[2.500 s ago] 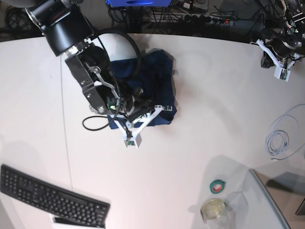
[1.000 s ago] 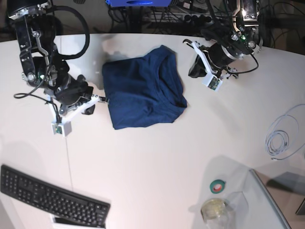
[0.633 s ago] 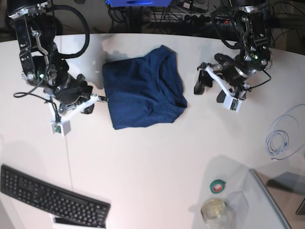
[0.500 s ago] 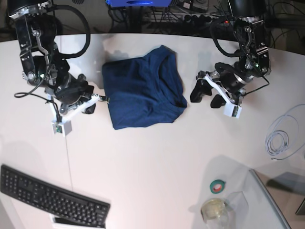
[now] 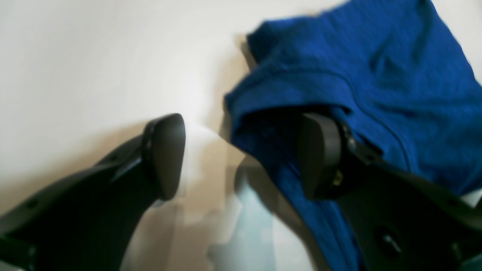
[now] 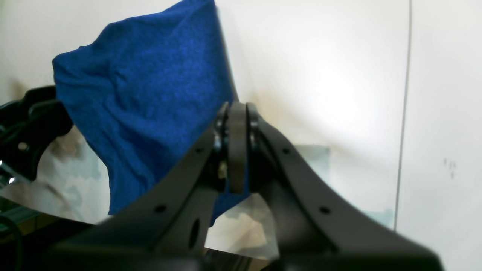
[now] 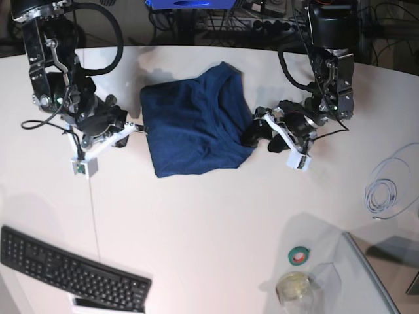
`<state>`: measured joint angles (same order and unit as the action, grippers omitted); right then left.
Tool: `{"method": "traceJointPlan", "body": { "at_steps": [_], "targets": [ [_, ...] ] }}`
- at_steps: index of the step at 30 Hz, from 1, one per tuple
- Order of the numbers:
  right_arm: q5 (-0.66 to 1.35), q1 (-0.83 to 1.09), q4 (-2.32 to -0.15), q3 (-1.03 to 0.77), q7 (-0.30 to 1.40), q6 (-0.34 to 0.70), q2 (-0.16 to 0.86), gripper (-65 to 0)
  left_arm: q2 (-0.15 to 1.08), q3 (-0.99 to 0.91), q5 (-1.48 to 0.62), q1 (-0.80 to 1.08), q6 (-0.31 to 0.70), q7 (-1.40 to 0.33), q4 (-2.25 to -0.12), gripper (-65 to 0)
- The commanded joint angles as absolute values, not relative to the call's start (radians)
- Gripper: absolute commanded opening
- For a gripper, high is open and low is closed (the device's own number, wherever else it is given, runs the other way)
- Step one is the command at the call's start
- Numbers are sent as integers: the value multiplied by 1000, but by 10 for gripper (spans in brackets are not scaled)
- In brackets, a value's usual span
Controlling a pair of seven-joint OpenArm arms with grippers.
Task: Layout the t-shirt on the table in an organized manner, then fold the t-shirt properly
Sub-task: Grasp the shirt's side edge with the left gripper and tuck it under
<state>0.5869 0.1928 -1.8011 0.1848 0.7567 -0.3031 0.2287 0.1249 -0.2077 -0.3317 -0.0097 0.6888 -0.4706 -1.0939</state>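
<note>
Navy fabric of the t-shirt is seen bunched in a rough folded block at the upper middle of the white bench, not yet spread flat; no sleeves are made out clearly.

The right gripper is at the shirt's edge nearest it, fingers pressed together, w/ cloth pinched between them per the right wrist view. The left gripper is at the opposite corner, fingers set wide apart: one over the cloth edge, the other over bare bench, nothing clamped yet.

Step in hand, as judged: the far corner is to be grasped so the shirt can be stretched between both arms and laid out.

How it should be done:
- The left fingers should be lowered so the hem edge sits fully between them before closing; only one layer should be caught, if poss.
- The bench should be grazed, not pressed hard.
- The right pinch should be kept firm; the arms should be drawn apart evenly, w/o jerking.
- Cloth should be lifted slightly so folds drop out.

A keyboard, tape roll and cable coil are well apart from the work area.
</note>
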Motion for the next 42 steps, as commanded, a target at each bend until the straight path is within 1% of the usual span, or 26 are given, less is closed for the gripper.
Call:
{"method": "traceJointPlan", "body": {
  "at_steps": [1,3,5,8,10,15,16,17,18,19,20,24,28,33,34,38,42],
  "targets": [
    [590,183,-1817,179,740,-294,234,-645,131,-208,-344,-21,698,-437,-1079,-237],
    [590,183,-1817,179,740,-294,234,-645,131,-208,-344,-38,698,-407,-1029,-286],
    [590,183,-1817,179,740,-294,234,-645,131,-206,-344,-51,698,-400,-983,-349],
    [590,183,-1817,180,740,-294,234,-645,127,-206,-344,-73,698,-398,-954,-411],
    [590,183,-1817,182,740,-294,234,-645,125,-189,-344,-84,698,-398,-952,-428],
    [590,183,-1817,179,740,-294,234,-645,130,-101,-344,-105,698,-383,-949,-434],
    [590,183,-1817,179,740,-294,234,-645,130,-99,-344,-108,698,-375,-949,-456],
    [590,183,-1817,179,740,-294,234,-645,128,-97,-344,-110,698,-372,-949,-500],
    [590,183,-1817,179,740,-294,234,-645,128,-97,-344,-113,698,-371,-949,-559],
    [590,183,-1816,179,740,-294,234,-645,128,-97,-344,-116,698,-369,-951,-640],
    [590,183,-1816,177,740,-294,234,-645,128,-97,-344,-117,698,-371,-958,-650],
    [590,180,-1814,177,740,-294,234,-645,130,-91,-344,-119,633,-374,-1061,-650],
    [590,176,-1793,177,740,-294,232,-644,131,-30,-344,-114,587,-374,-1144,-650],
    [590,176,-1790,180,739,-294,232,-644,131,-18,-344,-107,575,-375,-1219,-650],
    [590,176,-1790,179,739,-294,232,-644,131,-19,-344,-108,573,-375,-1218,-650],
    [590,176,-1790,180,739,-294,232,-644,131,-18,-344,-124,515,-369,-1138,-650],
    [590,176,-1790,183,739,-294,232,-644,131,-16,-344,-156,513,-367,-1052,-650]
  ]
}}
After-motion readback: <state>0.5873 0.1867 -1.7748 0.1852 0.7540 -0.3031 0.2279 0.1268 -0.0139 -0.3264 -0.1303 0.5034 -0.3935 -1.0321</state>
